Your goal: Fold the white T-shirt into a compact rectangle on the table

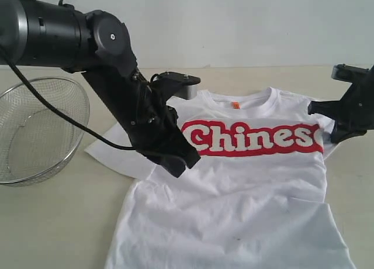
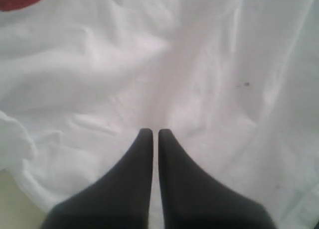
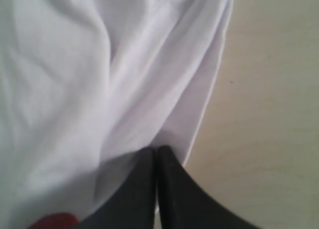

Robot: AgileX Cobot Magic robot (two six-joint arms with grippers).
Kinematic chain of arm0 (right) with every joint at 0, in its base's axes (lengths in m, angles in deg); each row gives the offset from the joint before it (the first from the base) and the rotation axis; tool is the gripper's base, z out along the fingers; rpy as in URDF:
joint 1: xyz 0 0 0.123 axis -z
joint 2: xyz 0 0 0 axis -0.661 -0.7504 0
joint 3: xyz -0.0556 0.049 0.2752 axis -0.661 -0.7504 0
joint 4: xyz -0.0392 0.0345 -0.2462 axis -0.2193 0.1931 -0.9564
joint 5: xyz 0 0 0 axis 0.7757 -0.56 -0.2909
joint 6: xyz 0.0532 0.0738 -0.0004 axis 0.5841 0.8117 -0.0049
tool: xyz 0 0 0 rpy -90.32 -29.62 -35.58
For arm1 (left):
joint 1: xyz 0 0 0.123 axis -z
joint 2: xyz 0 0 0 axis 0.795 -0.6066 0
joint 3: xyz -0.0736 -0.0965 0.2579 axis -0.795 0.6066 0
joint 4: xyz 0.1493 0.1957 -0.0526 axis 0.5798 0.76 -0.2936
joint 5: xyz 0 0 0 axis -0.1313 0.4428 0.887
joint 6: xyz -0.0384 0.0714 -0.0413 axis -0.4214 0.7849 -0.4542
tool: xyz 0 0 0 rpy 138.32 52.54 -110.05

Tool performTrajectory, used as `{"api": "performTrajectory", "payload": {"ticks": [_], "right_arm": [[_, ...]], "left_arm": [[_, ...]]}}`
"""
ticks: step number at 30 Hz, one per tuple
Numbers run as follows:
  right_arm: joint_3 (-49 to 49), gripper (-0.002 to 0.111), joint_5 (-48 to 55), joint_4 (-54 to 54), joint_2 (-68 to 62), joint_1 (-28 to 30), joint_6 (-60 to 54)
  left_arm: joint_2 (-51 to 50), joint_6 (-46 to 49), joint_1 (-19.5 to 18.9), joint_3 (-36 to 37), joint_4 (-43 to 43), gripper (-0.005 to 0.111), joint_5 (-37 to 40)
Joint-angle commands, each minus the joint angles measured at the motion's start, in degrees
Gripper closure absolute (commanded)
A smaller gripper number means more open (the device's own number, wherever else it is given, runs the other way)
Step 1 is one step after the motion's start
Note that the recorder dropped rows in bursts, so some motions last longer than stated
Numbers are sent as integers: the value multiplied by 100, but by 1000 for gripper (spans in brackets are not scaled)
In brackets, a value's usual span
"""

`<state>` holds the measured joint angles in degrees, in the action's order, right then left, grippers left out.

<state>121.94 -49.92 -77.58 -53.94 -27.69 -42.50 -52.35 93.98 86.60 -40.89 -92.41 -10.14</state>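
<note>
**Shirt spread out, both grippers closed**

The shirt [image 1: 245, 210] lay face up on the table [image 1: 52, 228], hem nearest, with some wrinkles. The left gripper [image 2: 155, 132] was over its body, fingers pressed together. The right gripper [image 3: 157, 149], fingers also together, was at a sleeve edge. Farther left stood a basket [image 1: 35, 128], apart from the shirt.

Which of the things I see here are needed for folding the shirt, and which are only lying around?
Part of the job: white T-shirt, table, left gripper, right gripper.
Just lying about: wire-mesh basket, empty, at the left of the exterior view.
</note>
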Motion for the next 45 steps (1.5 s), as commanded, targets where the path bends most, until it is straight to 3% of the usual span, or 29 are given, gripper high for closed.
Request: {"api": "performTrajectory", "payload": {"ticks": [1, 7, 15, 33, 45], "right_arm": [[60, 108, 267, -763, -180, 76, 169], [227, 108, 492, -809, -180, 76, 223], [227, 108, 492, -797, -180, 76, 221], [227, 108, 514, -771, -180, 65, 207], [227, 108, 538, -746, -180, 65, 207]], "left_arm": [[59, -282, 28, 16, 454, 102, -204], [-199, -617, 28, 16, 998, 102, -514], [-815, -617, 28, 16, 987, 102, -593], [-990, -685, 28, 16, 964, 102, -1004], [-1313, -813, 28, 16, 1027, 102, -837]]}}
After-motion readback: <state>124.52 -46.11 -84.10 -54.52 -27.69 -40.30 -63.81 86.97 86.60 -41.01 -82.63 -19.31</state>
